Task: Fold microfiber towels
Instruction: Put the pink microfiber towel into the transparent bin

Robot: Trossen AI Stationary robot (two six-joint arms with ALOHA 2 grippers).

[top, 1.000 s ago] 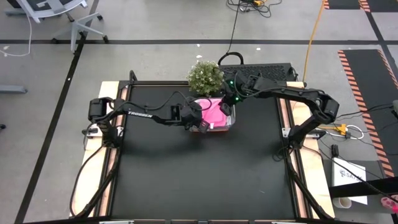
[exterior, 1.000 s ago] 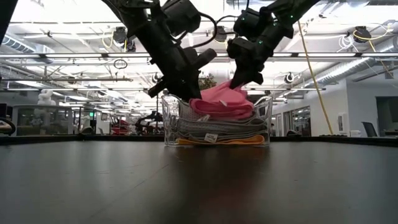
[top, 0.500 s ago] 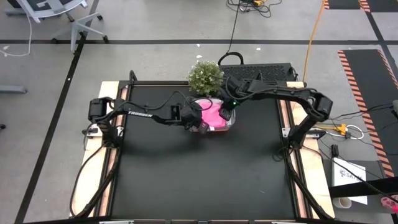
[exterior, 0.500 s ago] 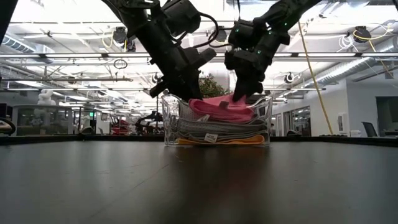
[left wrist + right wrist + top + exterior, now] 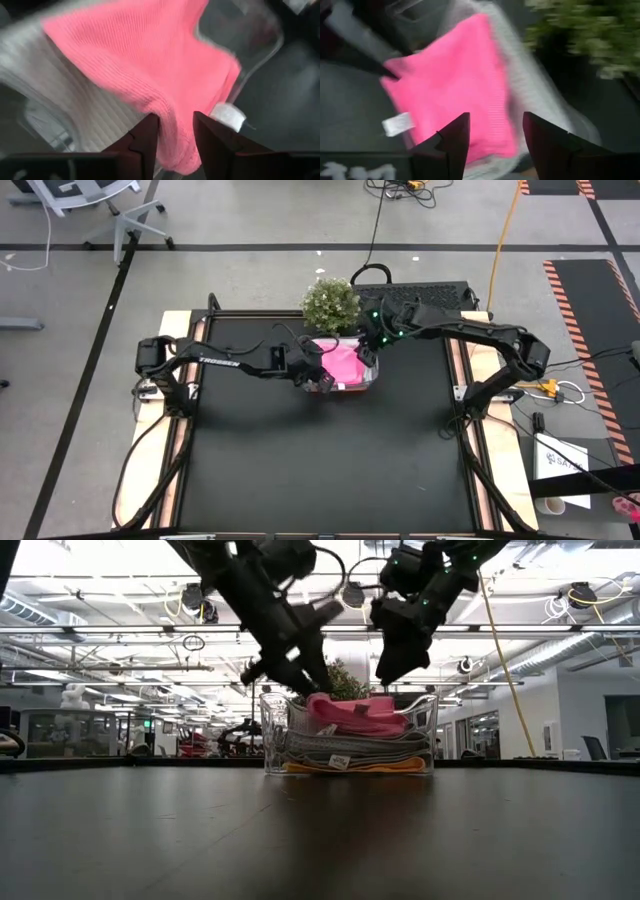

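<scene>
at the pink towel [image 5: 150,65], left tool [image 5: 175,131], part open; right tool [image 5: 495,132] open, empty.

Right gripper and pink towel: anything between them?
Nothing: in the low view the right gripper hangs open above the pink towel, bare air between.

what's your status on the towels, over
Left gripper part open at pink towel in the tub. Right gripper open, above it. Other towels stacked underneath. Nothing blocking.
</scene>
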